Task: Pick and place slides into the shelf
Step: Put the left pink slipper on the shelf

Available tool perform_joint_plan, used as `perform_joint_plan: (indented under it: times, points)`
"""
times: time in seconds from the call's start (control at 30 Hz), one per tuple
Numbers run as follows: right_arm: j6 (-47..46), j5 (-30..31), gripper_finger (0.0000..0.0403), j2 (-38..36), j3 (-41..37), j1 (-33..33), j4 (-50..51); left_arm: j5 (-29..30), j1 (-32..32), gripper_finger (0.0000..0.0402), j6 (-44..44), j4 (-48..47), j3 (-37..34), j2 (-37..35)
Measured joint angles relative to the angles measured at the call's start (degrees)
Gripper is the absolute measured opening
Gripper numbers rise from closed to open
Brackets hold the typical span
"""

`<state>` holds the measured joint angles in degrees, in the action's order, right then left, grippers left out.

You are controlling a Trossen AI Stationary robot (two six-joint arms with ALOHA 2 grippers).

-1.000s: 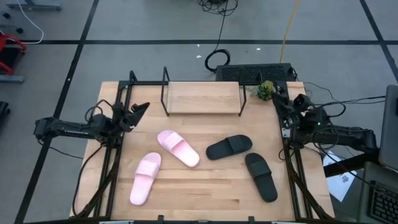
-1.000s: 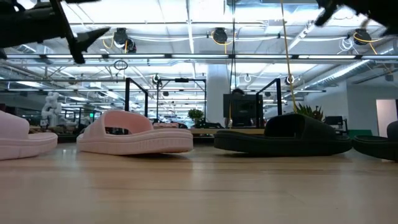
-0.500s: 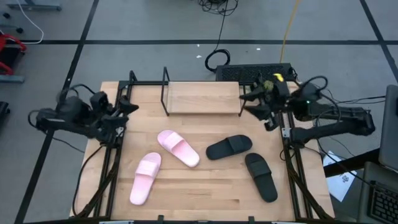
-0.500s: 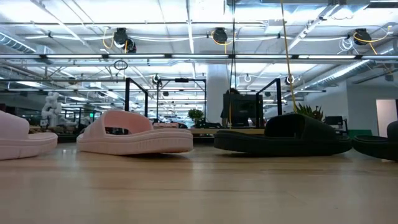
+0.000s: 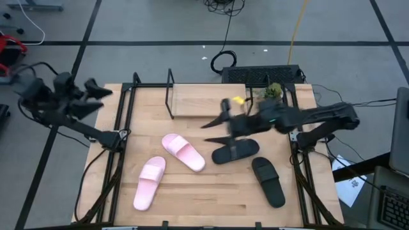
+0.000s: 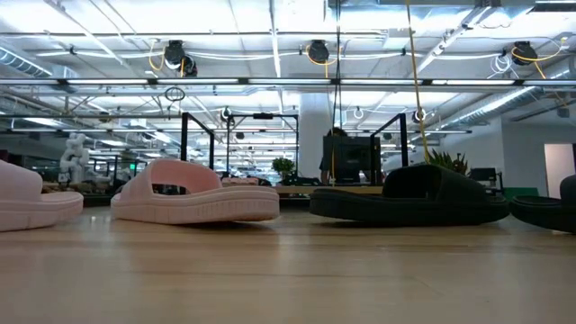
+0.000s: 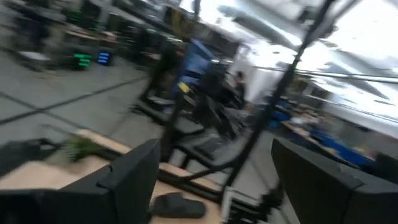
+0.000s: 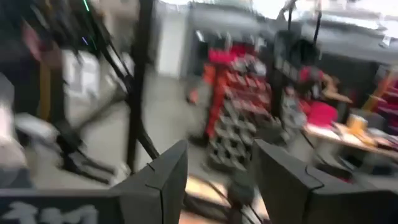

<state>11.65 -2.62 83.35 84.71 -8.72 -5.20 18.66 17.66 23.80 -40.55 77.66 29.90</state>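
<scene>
We see the shelf [image 5: 208,100] standing at the far edge of the bench [image 5: 211,195], its board bare. All four slides lie on the bench in front of the shelf. The pink slide [image 5: 183,152] nearest the shelf lies at an angle, and the second pink slide [image 5: 149,183] lies farther from the shelf, toward the left. One black slide [image 5: 235,151] lies in front of the shelf's right end, and the other black slide [image 5: 268,181] lies farther off to the right.

Our right pincer [image 5: 216,128] hangs above the bench between the shelf and the nearer black slide, its fingers [image 8: 163,177] spread apart and holding nothing. Our left pincer [image 5: 96,94] is raised off beyond the bench's left edge, level with the shelf, its fingers [image 7: 134,171] wide apart and empty.
</scene>
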Motion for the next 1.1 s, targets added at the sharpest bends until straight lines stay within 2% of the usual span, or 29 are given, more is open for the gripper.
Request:
perform_joint_plan:
  times: [0.23, 0.33, 0.47, 0.67, 0.9, 1.1]
  points:
    - [8.24, 15.54, 0.0169, 11.54, 2.29, 0.01, 6.13, 6.37, 0.02, 0.0310, 1.37, -13.70, 5.89, -0.10]
    - [10.36, 19.12, 0.0169, 14.89, 2.34, -0.07, 9.98, 7.10, 0.02, 0.0310, 3.58, -16.92, 5.92, -0.08]
    - [8.53, 18.80, 0.0169, 18.06, 2.34, -0.94, 13.77, 7.07, 0.02, 0.0310, 6.10, -20.54, 5.91, -0.06]
    - [3.97, 11.80, 0.0169, 21.26, 2.34, -1.80, 15.68, 7.36, 0.02, 0.0310, 6.51, -22.91, 5.91, -0.03]
    - [-3.06, 6.59, 0.0169, 21.96, 2.36, 1.42, 17.64, 7.47, 0.02, 0.0310, 6.49, -22.98, 5.89, -0.01]
    - [-7.29, 1.11, 0.0169, 26.25, 2.36, 3.84, 17.63, 7.49, 0.02, 0.0310, 6.95, -23.36, 4.99, 0.02]
